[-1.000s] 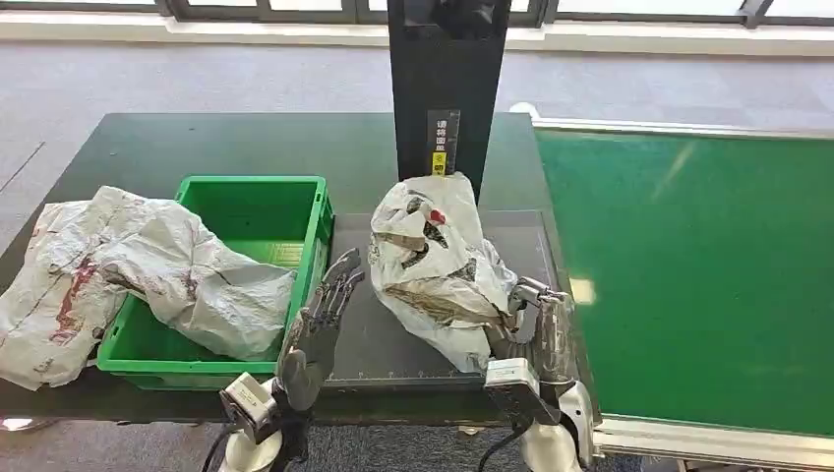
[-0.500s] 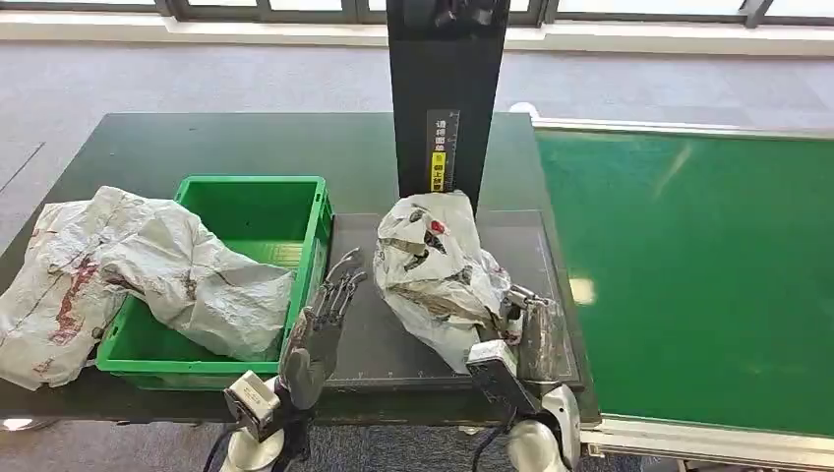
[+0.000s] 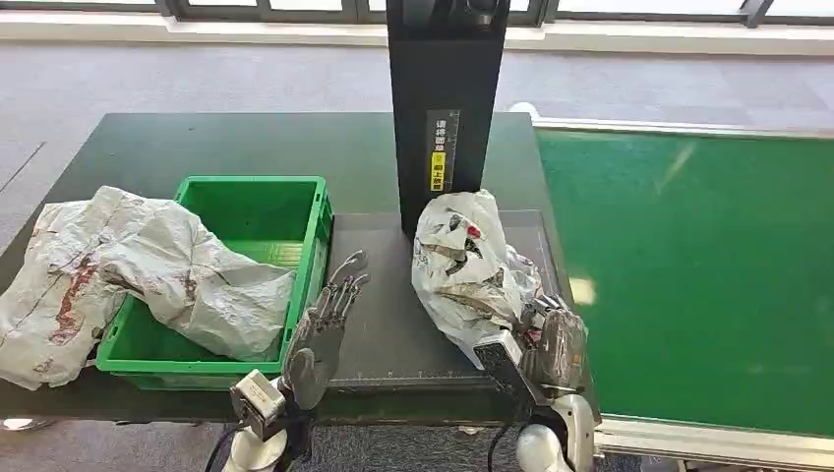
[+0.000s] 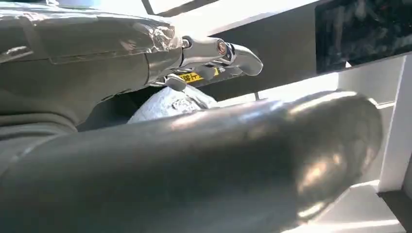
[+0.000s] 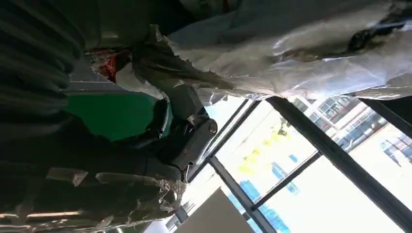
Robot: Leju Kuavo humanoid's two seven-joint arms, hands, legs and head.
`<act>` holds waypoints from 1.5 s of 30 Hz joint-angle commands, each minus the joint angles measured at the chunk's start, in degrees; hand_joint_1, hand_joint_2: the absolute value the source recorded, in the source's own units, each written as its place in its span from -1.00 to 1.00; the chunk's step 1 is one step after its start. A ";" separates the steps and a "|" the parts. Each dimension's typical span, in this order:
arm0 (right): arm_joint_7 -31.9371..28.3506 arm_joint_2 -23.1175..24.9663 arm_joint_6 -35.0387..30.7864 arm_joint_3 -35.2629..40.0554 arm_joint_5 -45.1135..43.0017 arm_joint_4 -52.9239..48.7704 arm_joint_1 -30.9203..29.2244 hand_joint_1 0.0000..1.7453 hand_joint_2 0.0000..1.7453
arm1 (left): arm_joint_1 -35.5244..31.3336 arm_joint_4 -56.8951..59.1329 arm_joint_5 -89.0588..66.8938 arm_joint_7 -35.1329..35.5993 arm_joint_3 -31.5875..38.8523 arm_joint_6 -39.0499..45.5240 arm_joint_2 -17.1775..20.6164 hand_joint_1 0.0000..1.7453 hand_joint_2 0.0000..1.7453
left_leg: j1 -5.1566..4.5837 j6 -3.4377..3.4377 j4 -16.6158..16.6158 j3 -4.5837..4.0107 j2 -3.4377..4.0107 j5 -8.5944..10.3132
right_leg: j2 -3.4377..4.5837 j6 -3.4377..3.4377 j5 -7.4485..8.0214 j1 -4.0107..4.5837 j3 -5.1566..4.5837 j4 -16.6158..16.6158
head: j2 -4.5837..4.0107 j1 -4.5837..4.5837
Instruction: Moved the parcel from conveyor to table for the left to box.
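on our dark table (image 3: 197,147) a black post (image 3: 447,98) rises right behind the parcel (image 3: 462,265). our right hand (image 3: 551,344) grips its near end. our left hand (image 3: 320,334) is spread, holding nothing, beside the green crate (image 3: 295,197).

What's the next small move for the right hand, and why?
Probably open the right hand and back it off: it grips the near end of the parcel, which already seems to rest on the dark mat. The left hand waits open beside the green crate.

The parcel (image 3: 462,270), a crumpled white plastic mailer with dark and red print, lies on the dark table (image 3: 246,147), at three o'clock from the green crate (image 3: 258,211), which holds another crumpled mailer (image 3: 211,285).
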 commanded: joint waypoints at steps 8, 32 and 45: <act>2.33 2.19 5.64 -5.15 2.90 10.00 -4.46 -1.00 1.00 | -2.75 3.43 -1.64 0.22 0.85 -0.88 -1.09 -1.00 1.00 | 0.02 0.00 -0.04 0.08 0.00 0.01 | 0.01 -0.03 0.01 0.02 0.10 -0.05 | 0.02 0.00; -3.25 1.72 6.83 5.41 3.85 0.98 -4.85 -1.00 -1.00 | -1.07 -4.01 7.73 0.22 3.91 0.65 -1.40 -1.00 1.00 | 0.01 0.00 0.04 -0.06 -0.06 0.01 | -0.04 -0.05 0.00 0.01 -0.01 0.06 | 0.02 0.00; -5.08 -0.40 7.17 7.85 0.34 -12.91 0.17 -1.00 -1.00 | -0.60 -4.81 8.25 0.22 3.46 1.94 -1.11 -1.00 1.00 | 0.06 0.00 -0.05 0.14 -0.04 -0.03 | -0.02 -0.07 -0.01 0.07 0.18 -0.08 | 0.02 0.00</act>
